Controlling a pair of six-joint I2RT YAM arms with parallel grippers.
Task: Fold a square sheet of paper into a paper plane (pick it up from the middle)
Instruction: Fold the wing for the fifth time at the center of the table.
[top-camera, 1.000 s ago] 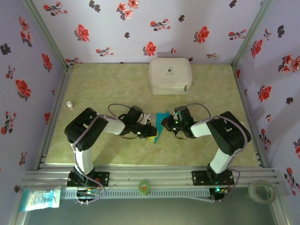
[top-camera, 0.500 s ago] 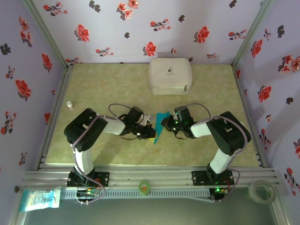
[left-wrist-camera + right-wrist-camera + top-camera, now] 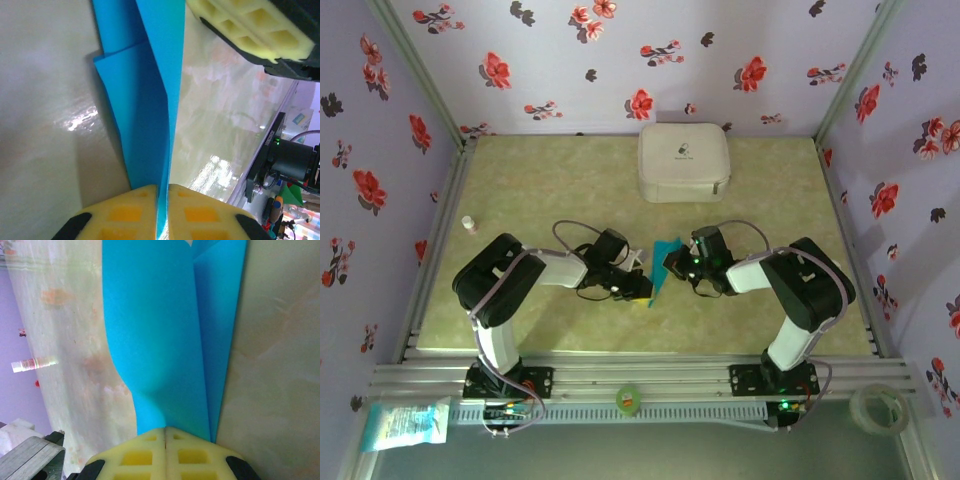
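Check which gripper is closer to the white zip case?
Right. Right gripper sits almost straight in front of the white zip case; left gripper is farther toward the bases and more to the left.

Turquoise paper plane point(image 3: 663, 266), white case point(image 3: 684, 162) beyond

This is a robot test cell in a lab rather than a home. A boxed-in bench has floral-print walls point(image 3: 620, 60) on three sides. An aluminium extrusion frame point(image 3: 640, 378) runs along 6 o'clock, with the cabled left arm point(image 3: 500, 290) and right arm point(image 3: 810, 290) bolted to it. The tabletop point(image 3: 540, 180) has a marble look. Outside the frame, a tape roll point(image 3: 877, 405) lies at 4 o'clock and a packet point(image 3: 405, 422) at 8 o'clock.
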